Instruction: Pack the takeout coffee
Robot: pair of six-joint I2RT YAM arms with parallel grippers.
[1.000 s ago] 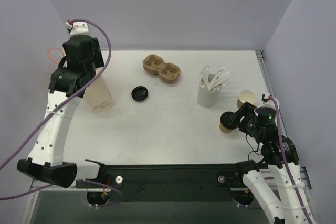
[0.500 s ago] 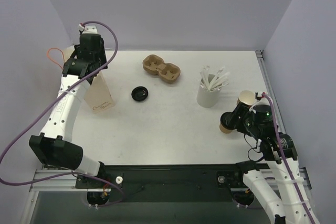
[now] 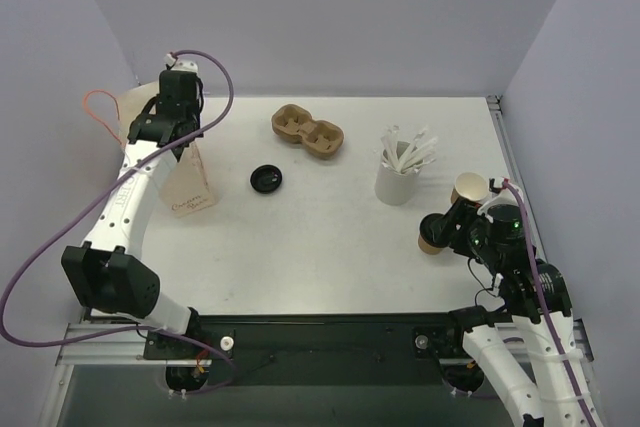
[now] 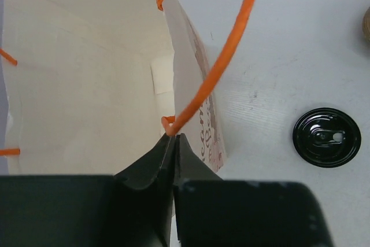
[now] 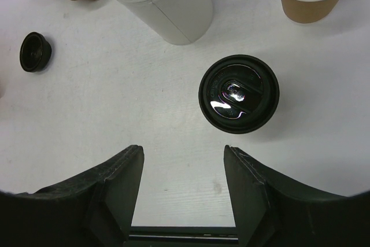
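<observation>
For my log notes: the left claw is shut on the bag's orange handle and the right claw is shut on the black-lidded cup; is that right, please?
Not quite: the right wrist view shows the right claw open, its jaws apart and clear of the black-lidded cup. The left claw is indeed shut on the bag's orange handle.

— What is around you?
— A white table [image 3: 300, 267] spreads out before me, matte and faintly scuffed. Plain lilac-grey walls close it in: the back wall [image 3: 330, 17], the left wall [image 3: 40, 157] and the right wall [image 3: 590, 97].
— And its edges?
— A dark rail [image 3: 320, 332] runs along my near edge. A metal strip [image 3: 503, 142] lines the right side.
— The light?
— Soft and even, and the shadows are faint.
</observation>
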